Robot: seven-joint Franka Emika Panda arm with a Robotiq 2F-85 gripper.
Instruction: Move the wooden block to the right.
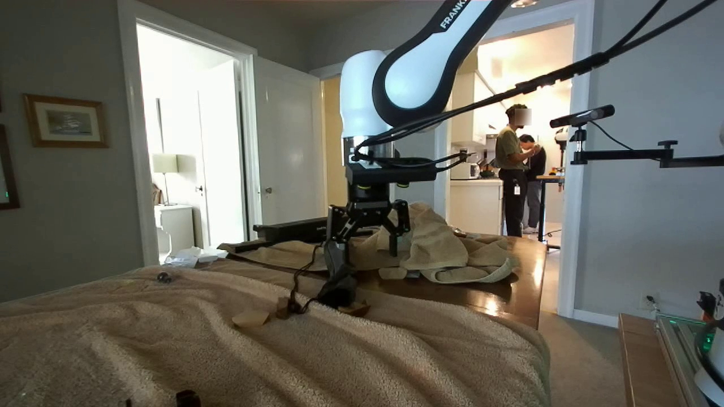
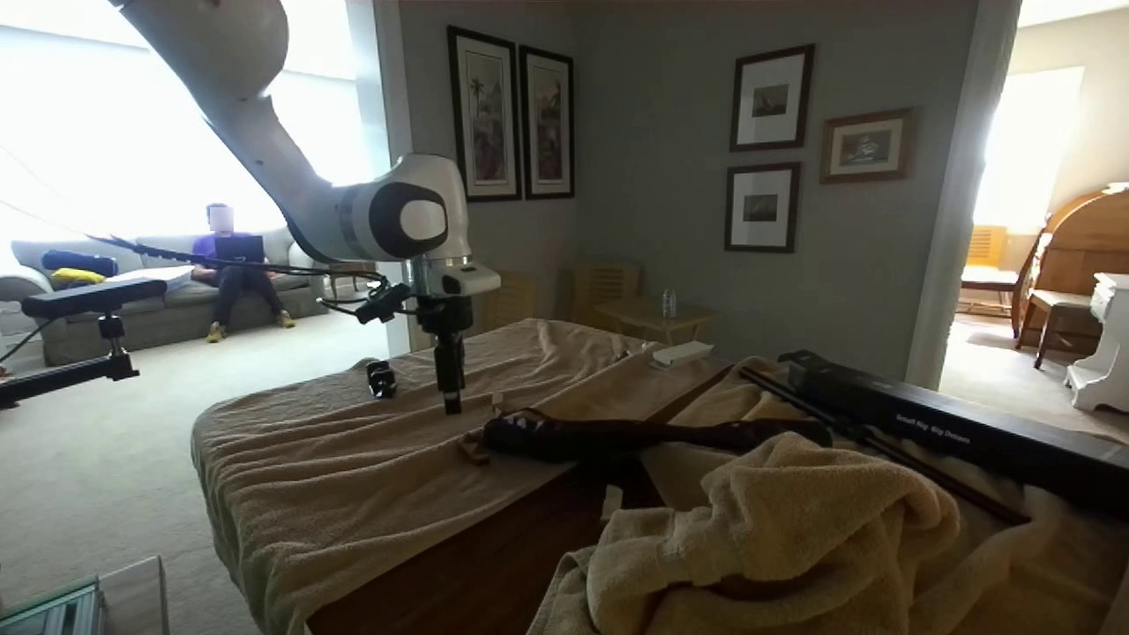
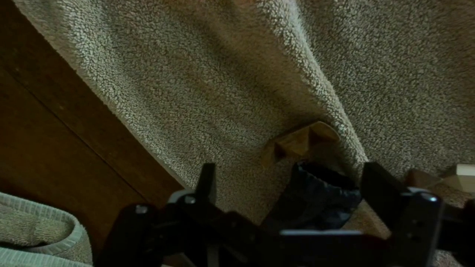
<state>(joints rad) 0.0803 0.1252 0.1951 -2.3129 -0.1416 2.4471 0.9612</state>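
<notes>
In my wrist view, a towel (image 3: pixel 70 241) lay leftmost on the brown tabletop (image 3: pixel 48 159), then came the blanket (image 3: pixel 230 96). My gripper (image 3: pixel 289 181) hung spread wide, gripping nothing. What I took for the wooden block (image 3: pixel 297 144) sat on the blanket, just beside the mouth of the dark pouch (image 3: pixel 311 202).

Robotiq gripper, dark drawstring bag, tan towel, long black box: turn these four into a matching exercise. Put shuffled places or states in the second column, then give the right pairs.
Things
1. Robotiq gripper
2. Dark drawstring bag
3. Tan towel
4. Long black box

Places or states
A. Heaped partly over the brown wooden tabletop
B. Printed with pale lettering, seen in an exterior view
C. Jaws spread apart
D. Mouth open with a gathered rim, seen in the wrist view

Right pairs: 1-C, 2-D, 3-A, 4-B.
</notes>
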